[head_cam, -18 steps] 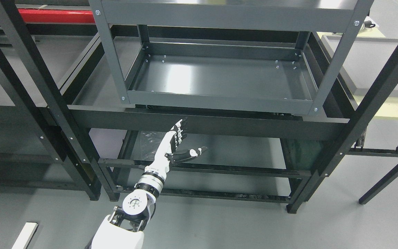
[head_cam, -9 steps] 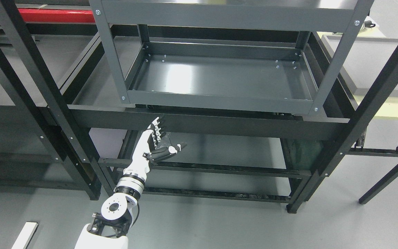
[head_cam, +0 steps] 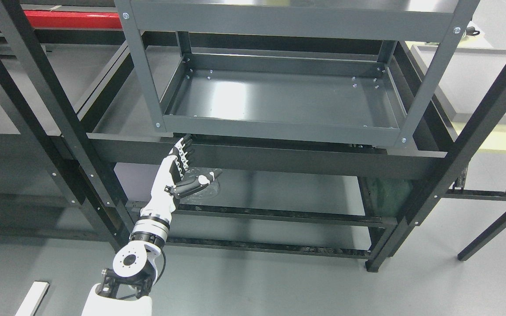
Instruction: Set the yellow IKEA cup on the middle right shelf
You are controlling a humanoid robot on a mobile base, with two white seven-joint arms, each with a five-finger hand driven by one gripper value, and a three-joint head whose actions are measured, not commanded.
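Note:
No yellow cup shows anywhere in the head view. My left hand reaches up from the lower left, in front of the black crossbeam of the outer rack. Its fingers are stretched out straight and the thumb sticks out to the right; it is open and holds nothing. Above and right of the hand sits the grey metal shelf tray of the inner rack, bare. My right arm is out of sight.
Black uprights stand left of the hand and another at the right. A lower shelf lies behind the hand, with a crumpled clear plastic sheet on it. A red beam is at top left, a white strip on the floor.
My left hand and arm have moved to the left and slightly up, still open. The view has shifted by a few pixels.

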